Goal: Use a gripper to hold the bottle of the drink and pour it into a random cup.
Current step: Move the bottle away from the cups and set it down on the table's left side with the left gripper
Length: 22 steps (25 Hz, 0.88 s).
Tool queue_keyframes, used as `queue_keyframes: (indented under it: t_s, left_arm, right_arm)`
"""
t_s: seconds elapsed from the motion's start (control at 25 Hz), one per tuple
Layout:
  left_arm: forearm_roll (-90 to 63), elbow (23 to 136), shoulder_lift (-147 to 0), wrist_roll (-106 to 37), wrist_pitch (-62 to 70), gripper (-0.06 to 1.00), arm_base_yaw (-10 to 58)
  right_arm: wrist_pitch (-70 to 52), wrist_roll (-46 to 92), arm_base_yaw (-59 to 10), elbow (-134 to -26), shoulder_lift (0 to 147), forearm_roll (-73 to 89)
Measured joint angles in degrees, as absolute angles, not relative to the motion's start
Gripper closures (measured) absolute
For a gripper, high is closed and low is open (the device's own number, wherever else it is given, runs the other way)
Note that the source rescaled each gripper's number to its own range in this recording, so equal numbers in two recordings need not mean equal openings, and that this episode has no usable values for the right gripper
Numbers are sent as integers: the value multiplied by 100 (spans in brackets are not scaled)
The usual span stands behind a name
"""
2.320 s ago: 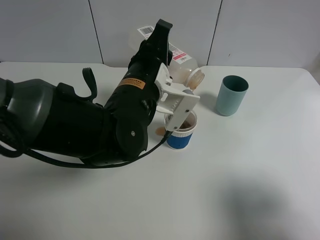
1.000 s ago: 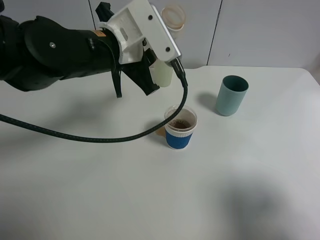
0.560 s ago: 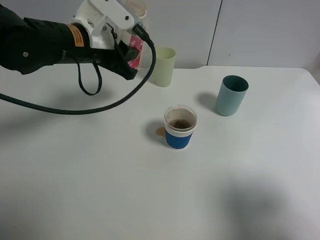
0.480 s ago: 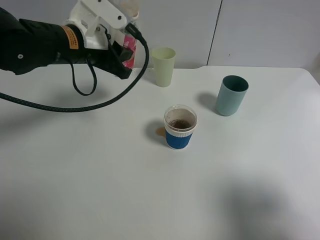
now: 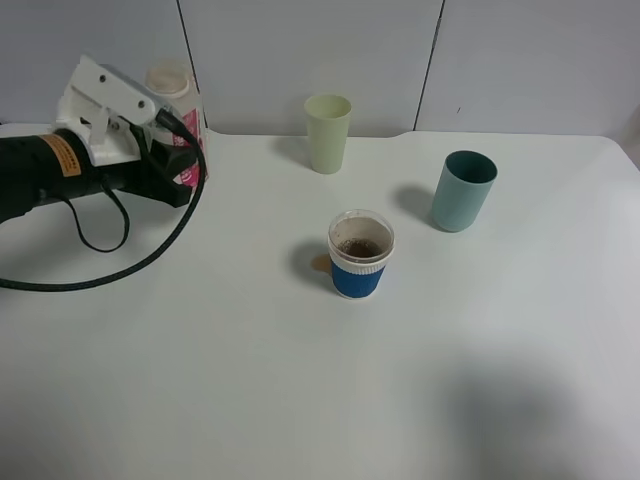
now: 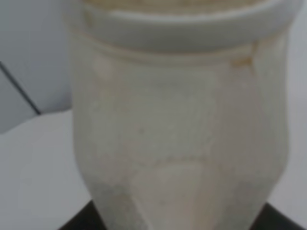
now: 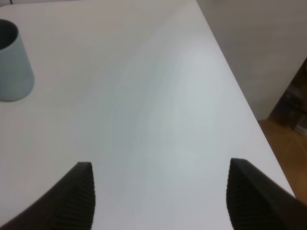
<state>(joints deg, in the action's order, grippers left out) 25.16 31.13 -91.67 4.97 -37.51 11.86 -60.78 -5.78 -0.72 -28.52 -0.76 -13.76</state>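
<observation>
My left gripper (image 5: 172, 150) is shut on the bottle of the drink (image 5: 176, 95) and holds it upright at the far back left of the table. The pink label (image 5: 190, 172) shows low on the bottle. In the left wrist view the clear bottle (image 6: 182, 134) fills the picture, and I see no drink in its upper part. I cannot tell whether its base touches the table. The cup (image 5: 360, 257), with blue sleeve and white rim, stands mid-table with brown drink in it, far to the right of the gripper. My right gripper (image 7: 160, 201) is open and empty.
A pale green tumbler (image 5: 328, 130) stands at the back centre. A teal tumbler (image 5: 463, 190) stands right of the cup and also shows in the right wrist view (image 7: 12, 62). A small brown spot (image 5: 319, 262) lies left of the cup. The table's right edge (image 7: 240, 100) drops off.
My left arm has carried the bottle from over the cup, up and back, then left and down towards the table's back left corner. The bottle went from tilted to upright.
</observation>
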Motion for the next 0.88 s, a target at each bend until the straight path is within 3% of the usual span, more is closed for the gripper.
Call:
queue_keyframes:
  t_s: [0.36, 0.88]
  left_arm:
    - [2812, 2501, -9683, 510, -4966, 90, 769]
    - [2880, 2473, -10992, 510, -6140, 90, 750]
  right_arm:
    - [-6078, -578, -72, -2852, -76, -1376]
    - [-6078, -578, -72, -2852, -76, -1376]
